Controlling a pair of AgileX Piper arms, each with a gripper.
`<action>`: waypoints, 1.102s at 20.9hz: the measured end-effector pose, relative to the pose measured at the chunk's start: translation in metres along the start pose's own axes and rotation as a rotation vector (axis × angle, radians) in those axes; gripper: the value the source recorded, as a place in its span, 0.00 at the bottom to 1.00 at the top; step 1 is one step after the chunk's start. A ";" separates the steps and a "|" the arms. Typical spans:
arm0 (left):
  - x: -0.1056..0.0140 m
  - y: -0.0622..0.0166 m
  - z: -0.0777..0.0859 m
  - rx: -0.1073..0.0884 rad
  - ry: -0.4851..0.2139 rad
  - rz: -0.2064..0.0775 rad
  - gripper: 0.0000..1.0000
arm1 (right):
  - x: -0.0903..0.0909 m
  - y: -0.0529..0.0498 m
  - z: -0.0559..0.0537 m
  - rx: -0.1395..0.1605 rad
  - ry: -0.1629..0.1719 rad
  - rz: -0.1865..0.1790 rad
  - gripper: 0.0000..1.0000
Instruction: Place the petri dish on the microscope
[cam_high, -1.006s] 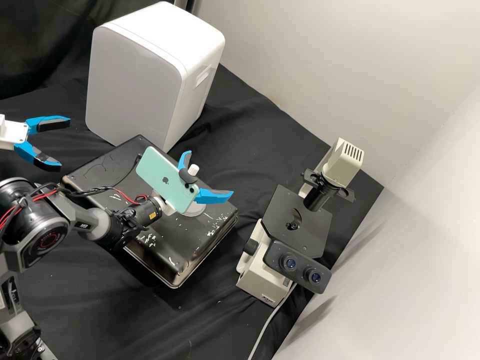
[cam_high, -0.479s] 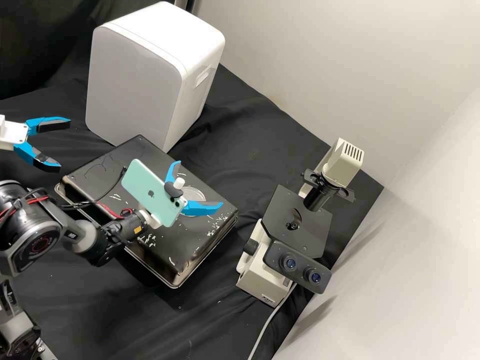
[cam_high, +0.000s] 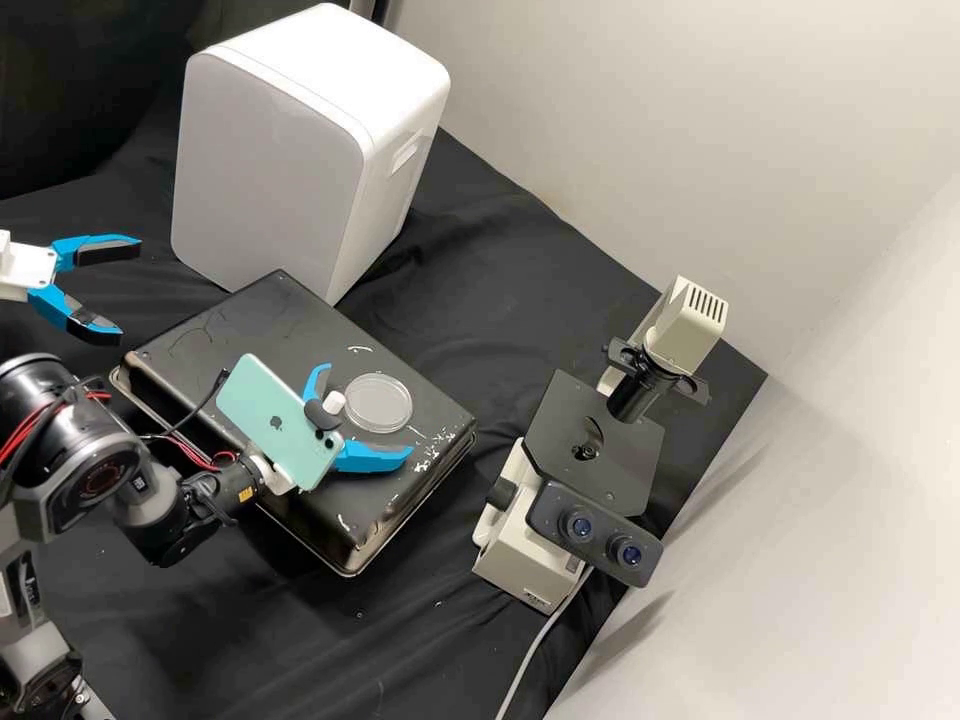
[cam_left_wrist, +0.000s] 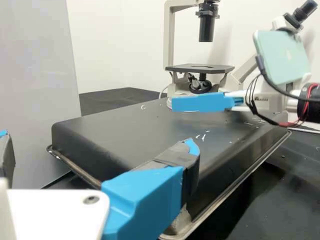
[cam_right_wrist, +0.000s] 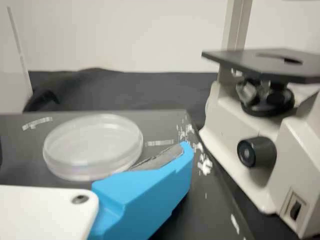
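A clear round petri dish (cam_high: 377, 401) (cam_right_wrist: 92, 145) lies flat on an upturned black tray (cam_high: 250, 330). My right gripper (cam_high: 365, 412), with a mint phone clamped on its wrist, stands open low over the tray, both blue fingers just short of the dish and apart from it. The microscope (cam_high: 570, 480) (cam_right_wrist: 265, 145) stands to the right of the tray with its black stage (cam_high: 593, 428) (cam_right_wrist: 270, 62) bare. My left gripper (cam_high: 125, 284) (cam_left_wrist: 97, 145) hangs open beyond the tray's far-left corner, holding nothing.
A tall white box (cam_high: 300, 140) stands behind the tray. The light wall runs close behind and to the right of the microscope. The microscope's cable (cam_high: 530, 650) trails toward the front. Black cloth covers the bench.
My right gripper has drawn back toward the near left and come down to the tray. The dish, earlier hidden behind the phone and fingers, now shows beyond them. The left gripper stayed put.
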 end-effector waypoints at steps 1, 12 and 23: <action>0.000 0.0000 0.000 0.000 0.000 0.000 1.00 | 0.001 -0.002 0.001 -0.001 -0.002 -0.005 1.00; 0.000 0.0000 0.000 0.000 0.000 0.000 1.00 | 0.017 -0.017 0.002 -0.021 0.014 -0.022 1.00; 0.000 0.0000 0.000 0.000 0.000 0.000 1.00 | 0.038 -0.017 0.002 -0.044 0.012 0.003 1.00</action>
